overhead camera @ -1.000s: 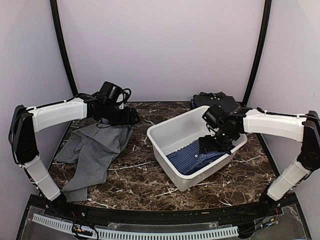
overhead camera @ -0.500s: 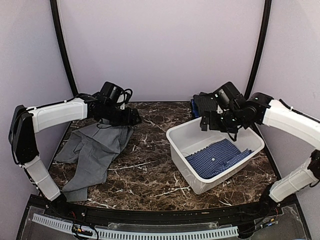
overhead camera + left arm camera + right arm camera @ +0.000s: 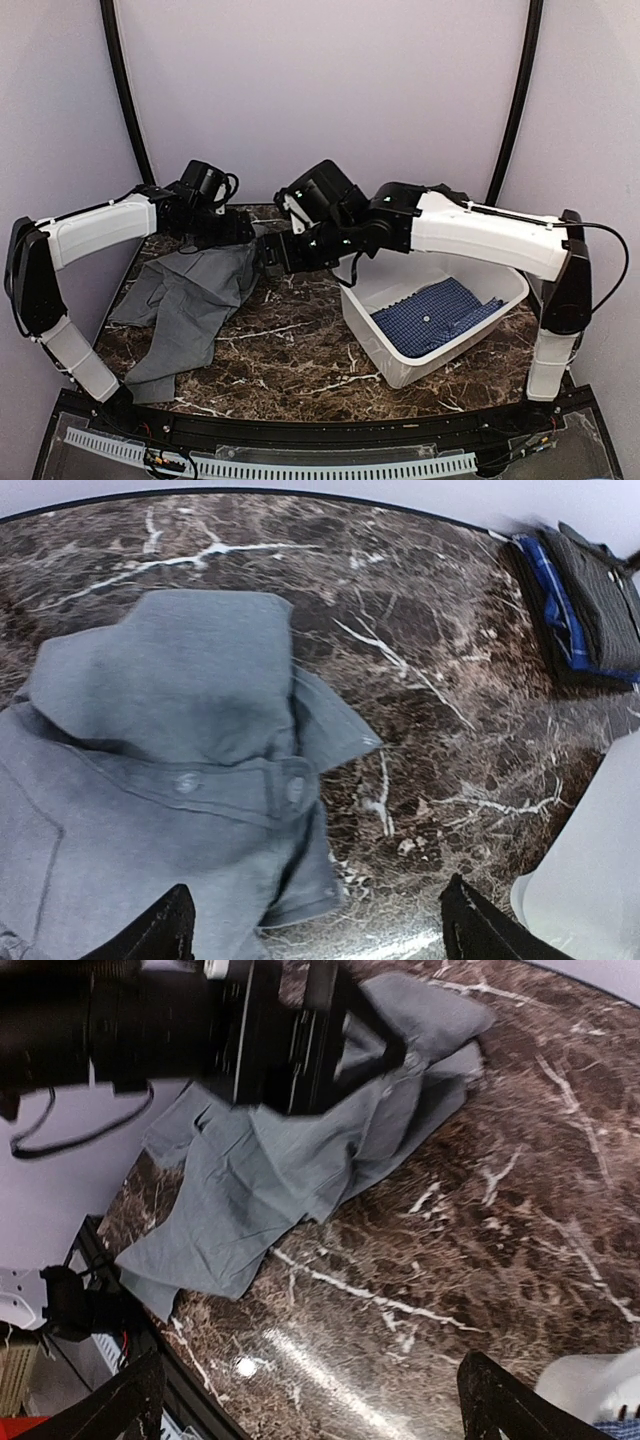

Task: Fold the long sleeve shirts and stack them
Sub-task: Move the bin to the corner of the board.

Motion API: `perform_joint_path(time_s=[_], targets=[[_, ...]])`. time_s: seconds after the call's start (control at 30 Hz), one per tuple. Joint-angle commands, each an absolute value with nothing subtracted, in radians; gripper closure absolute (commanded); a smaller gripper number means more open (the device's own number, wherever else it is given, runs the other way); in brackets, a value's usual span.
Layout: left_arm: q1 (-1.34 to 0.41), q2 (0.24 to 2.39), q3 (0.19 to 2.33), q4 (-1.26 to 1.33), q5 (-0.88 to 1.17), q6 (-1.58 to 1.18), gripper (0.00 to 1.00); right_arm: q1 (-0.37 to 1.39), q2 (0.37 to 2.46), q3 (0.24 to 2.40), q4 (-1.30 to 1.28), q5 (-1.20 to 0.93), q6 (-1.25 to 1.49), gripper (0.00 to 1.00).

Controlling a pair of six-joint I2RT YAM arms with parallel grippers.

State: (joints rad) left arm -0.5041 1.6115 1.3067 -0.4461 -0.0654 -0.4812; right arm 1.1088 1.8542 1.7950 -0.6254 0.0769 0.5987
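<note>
Hovering: left claw (image 3: 243, 236), right claw (image 3: 272, 258) — both spread, empty | grey shirt (image 3: 190, 300) near | tub (image 3: 395, 370) beside, blue shirt (image 3: 435, 315) inside

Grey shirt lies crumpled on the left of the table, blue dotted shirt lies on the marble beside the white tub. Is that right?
Not quite. The blue dotted shirt lies inside the white tub, not beside it, as the top external view shows. The grey shirt part is right.
</note>
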Motion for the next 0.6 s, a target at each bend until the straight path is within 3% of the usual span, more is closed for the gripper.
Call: perform_joint_path(time_s=[0.0,0.3,0.57], targets=[[-0.443,1.526,1.272,-0.465,-0.088,-0.497,0.16,1.145,1.998,1.909,-0.613,-0.043,0.601,0.02],[-0.433,1.527,1.255,-0.453,-0.06,-0.483,0.16,1.117,2.131,1.931,-0.613,0.16,0.688,0.01],[-0.433,1.531,1.248,-0.444,-0.044,-0.474,0.16,1.032,2.061,1.731,-0.582,0.264,0.768,0.01]])
